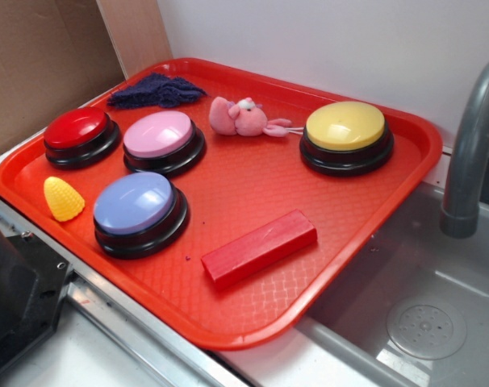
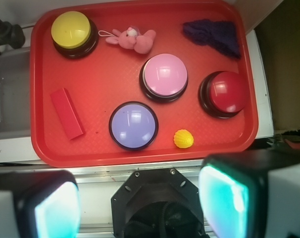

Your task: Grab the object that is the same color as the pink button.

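The small pink plush animal lies on the red tray at the back middle, between the pink button and a yellow button. In the wrist view the plush lies just above the pink button, thin strings trailing left. My gripper is high above the robot base, off the tray's near edge, far from the plush. Its jaws are wide apart and empty, with one finger at each lower corner. The gripper is out of the exterior view.
On the tray: a red button, a lavender-blue button, a yellow corn toy, a red block, a dark blue cloth. A sink and grey faucet stand at the right. The black robot base is below the gripper.
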